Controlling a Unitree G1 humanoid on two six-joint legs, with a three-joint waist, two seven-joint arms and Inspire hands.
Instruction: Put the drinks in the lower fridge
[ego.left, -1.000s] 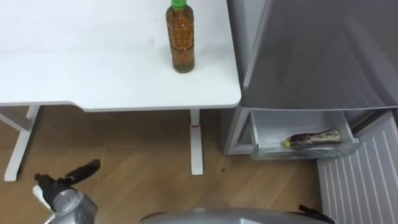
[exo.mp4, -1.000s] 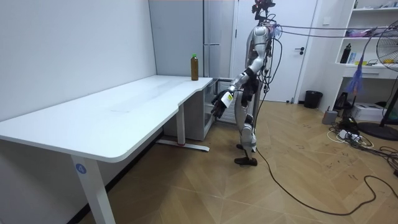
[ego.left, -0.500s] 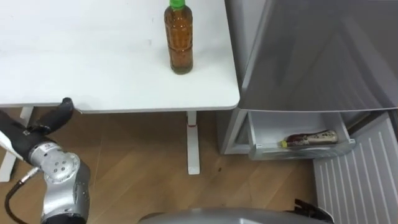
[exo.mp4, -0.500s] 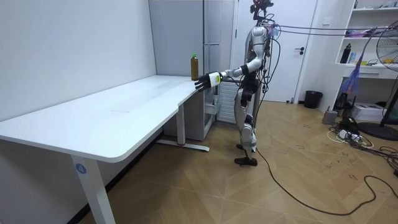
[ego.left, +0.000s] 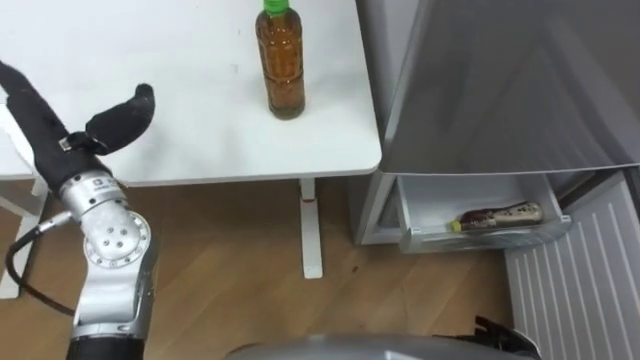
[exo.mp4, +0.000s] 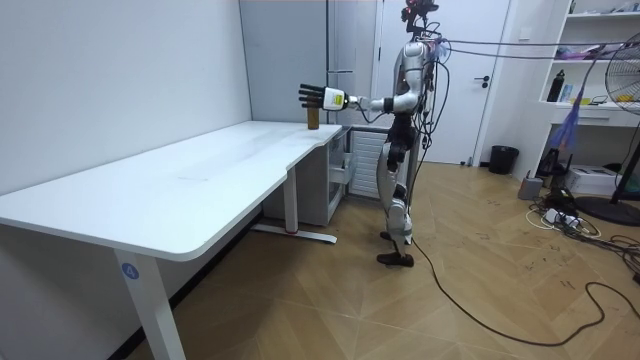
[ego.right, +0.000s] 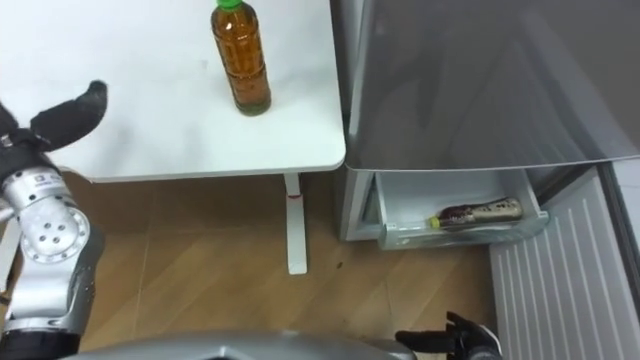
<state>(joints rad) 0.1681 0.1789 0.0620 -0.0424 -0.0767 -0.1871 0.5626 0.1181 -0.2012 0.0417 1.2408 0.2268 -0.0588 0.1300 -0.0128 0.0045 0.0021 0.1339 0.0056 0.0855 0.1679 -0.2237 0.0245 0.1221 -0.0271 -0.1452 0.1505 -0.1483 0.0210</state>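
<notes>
A tea bottle (ego.left: 281, 65) with a green cap stands upright near the right edge of the white table (ego.left: 200, 150). My left hand (ego.left: 45, 120) is raised over the table, well to the left of the bottle, open with fingers straight and thumb spread. In the room view the left hand (exo.mp4: 312, 96) hides the upper part of the bottle (exo.mp4: 313, 117). A second bottle (ego.left: 497, 215) lies on its side in the open lower fridge drawer (ego.left: 480, 240). My right hand (ego.right: 450, 338) shows as a dark shape at the bottom edge.
The grey fridge (ego.left: 500, 80) stands right against the table's right end. A white ribbed panel (ego.left: 575, 280) of the opened lower compartment juts out at the lower right. A table leg (ego.left: 311, 230) stands on the wooden floor in front of me.
My left arm has swung up from just below the table's edge to above the table, and the hand has moved toward the bottle. The bottles have not moved.
</notes>
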